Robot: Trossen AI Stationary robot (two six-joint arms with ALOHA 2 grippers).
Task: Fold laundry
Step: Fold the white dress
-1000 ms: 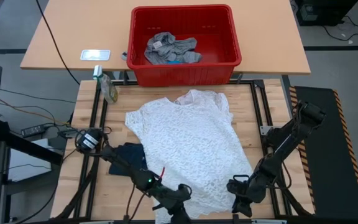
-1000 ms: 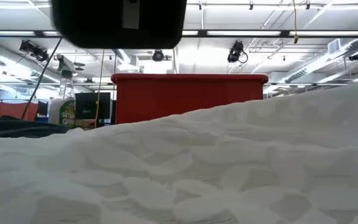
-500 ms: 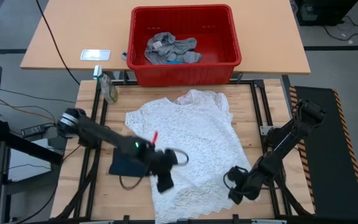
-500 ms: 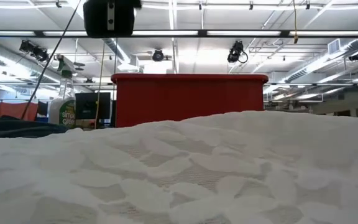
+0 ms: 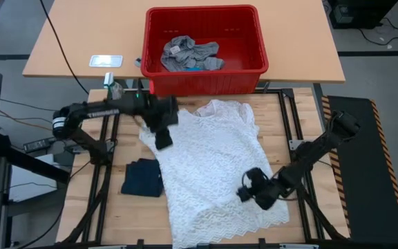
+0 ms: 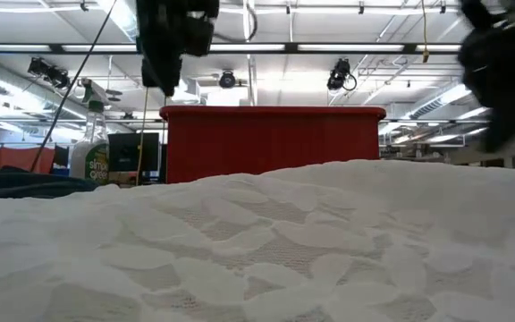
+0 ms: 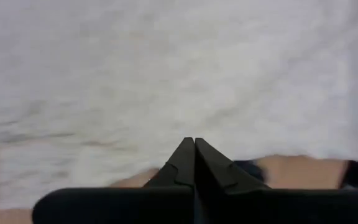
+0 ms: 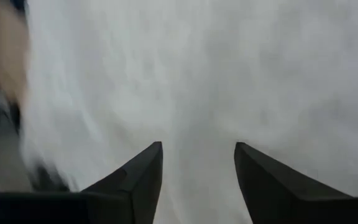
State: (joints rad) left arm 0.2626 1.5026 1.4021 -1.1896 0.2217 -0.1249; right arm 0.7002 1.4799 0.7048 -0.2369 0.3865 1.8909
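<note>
A white lace shirt (image 5: 209, 162) lies spread flat on the wooden table, neck toward the far edge. A folded dark navy garment (image 5: 142, 178) rests on the table by its left side. A grey garment (image 5: 191, 54) and a scrap of bright blue cloth (image 5: 197, 67) lie in the red basket (image 5: 254, 41) beyond the far edge. My left gripper (image 5: 163, 138) (image 7: 194, 142) is shut with nothing in it, raised over the shirt's left shoulder. My right gripper (image 5: 247, 190) (image 8: 197, 146) stands open over the shirt's near right part, clear of the cloth in the low view (image 6: 499, 72).
A spray bottle (image 5: 119, 97) stands at the table's far left corner. A white flat device (image 5: 106, 61) lies on the desk behind, left of the basket. Dark frame rails (image 5: 285, 117) run along the table's sides.
My left gripper has risen from the near edge and swung toward the far left, over the shirt's left shoulder, tipping to point down. My right gripper has moved left from the near right corner over the shirt. The shirt's near right hem, raised before, has settled flat.
</note>
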